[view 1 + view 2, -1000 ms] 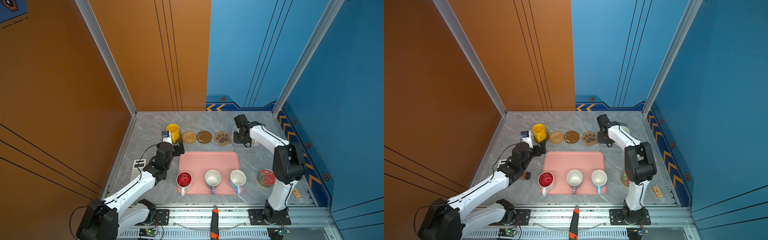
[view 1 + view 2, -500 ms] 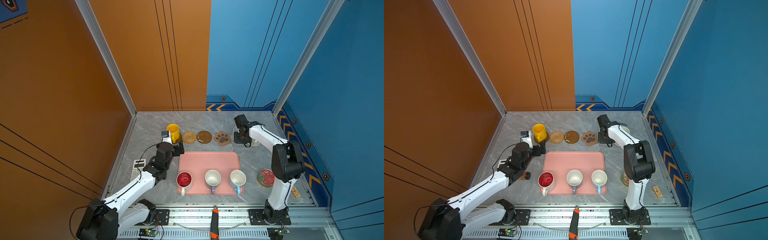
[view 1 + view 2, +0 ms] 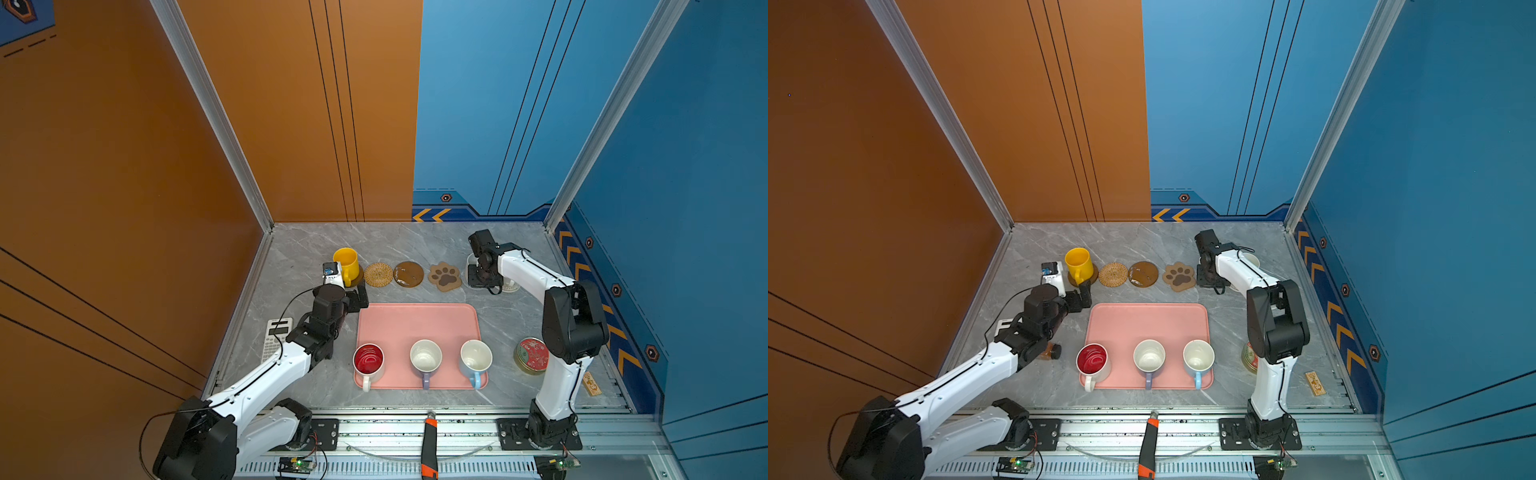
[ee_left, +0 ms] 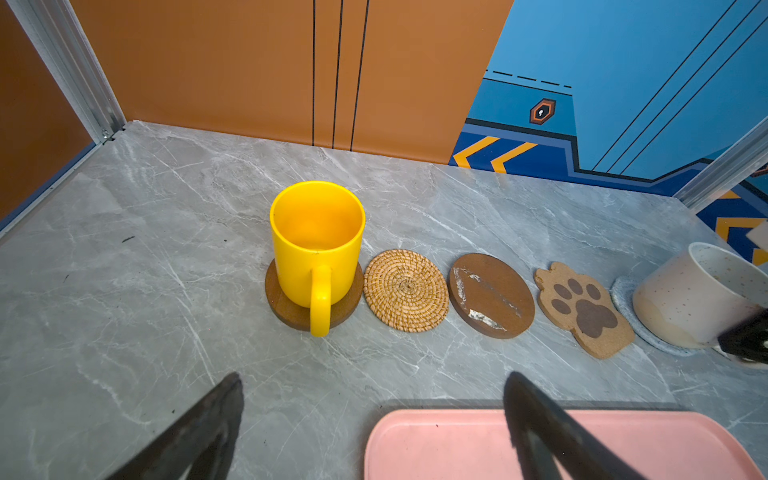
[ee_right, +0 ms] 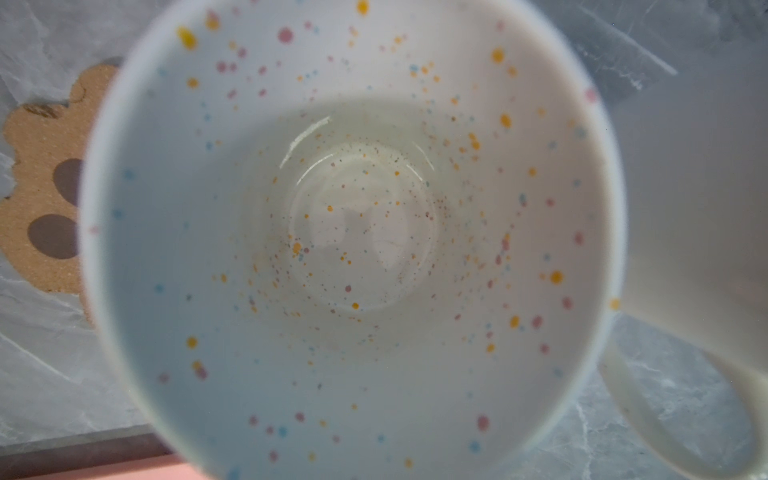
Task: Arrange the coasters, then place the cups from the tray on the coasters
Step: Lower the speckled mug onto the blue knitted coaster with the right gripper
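A yellow cup (image 4: 316, 245) stands on a brown disc coaster (image 4: 286, 309) at the left end of a row. Bare beside it lie the rattan coaster (image 4: 406, 289), a second brown disc (image 4: 491, 296) and the paw coaster (image 4: 584, 309). The speckled cup (image 4: 698, 295) sits on the grey-blue coaster (image 4: 622, 297). My right gripper (image 3: 482, 276) hangs over it and grips it; its fingers are hidden, and the cup's inside (image 5: 353, 232) fills the right wrist view. A cream-white cup (image 5: 706, 199) stands right beside it. My left gripper (image 4: 374, 390) is open and empty between the yellow cup and the pink tray (image 3: 415, 322). On the tray stand three cups: red inside (image 3: 368, 359), lilac handle (image 3: 425, 356), light blue handle (image 3: 476, 356).
A red-and-gold tin (image 3: 533, 355) sits right of the tray by the right arm's base link. A calculator (image 3: 277, 336) lies at the left edge under the left arm. A small wooden tag (image 3: 591, 383) lies at the front right. An orange-handled tool (image 3: 429, 444) rests on the front rail.
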Controlling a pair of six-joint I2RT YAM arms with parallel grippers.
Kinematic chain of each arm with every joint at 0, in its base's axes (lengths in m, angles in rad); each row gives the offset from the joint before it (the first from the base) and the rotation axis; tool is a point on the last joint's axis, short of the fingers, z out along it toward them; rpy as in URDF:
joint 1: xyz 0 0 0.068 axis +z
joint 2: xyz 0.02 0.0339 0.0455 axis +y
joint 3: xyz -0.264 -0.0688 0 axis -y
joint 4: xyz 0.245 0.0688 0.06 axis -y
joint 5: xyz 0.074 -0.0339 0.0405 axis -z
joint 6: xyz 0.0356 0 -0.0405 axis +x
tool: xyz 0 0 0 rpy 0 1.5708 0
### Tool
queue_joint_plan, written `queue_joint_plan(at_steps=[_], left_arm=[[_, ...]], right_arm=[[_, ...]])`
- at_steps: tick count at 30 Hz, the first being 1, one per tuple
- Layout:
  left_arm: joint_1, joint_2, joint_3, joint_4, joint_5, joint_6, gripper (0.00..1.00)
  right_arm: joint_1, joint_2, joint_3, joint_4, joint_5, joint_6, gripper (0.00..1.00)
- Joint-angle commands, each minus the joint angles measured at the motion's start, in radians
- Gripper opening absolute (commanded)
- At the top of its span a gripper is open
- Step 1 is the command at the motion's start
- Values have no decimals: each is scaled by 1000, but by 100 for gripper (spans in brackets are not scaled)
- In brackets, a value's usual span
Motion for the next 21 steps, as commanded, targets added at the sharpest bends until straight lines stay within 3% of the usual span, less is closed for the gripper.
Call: queue_joint_plan(at_steps=[1, 7, 21], left_arm=[[11, 1, 3, -13, 1, -2, 98], [11, -5, 3, -14, -1, -2, 98], [11, -23, -4, -16, 3, -4, 98]], right_arm=[[-10, 10, 33, 35, 19, 2, 0], [-10, -1, 22, 37, 13, 12, 0], [-9, -38, -17, 37, 2, 22, 27]])
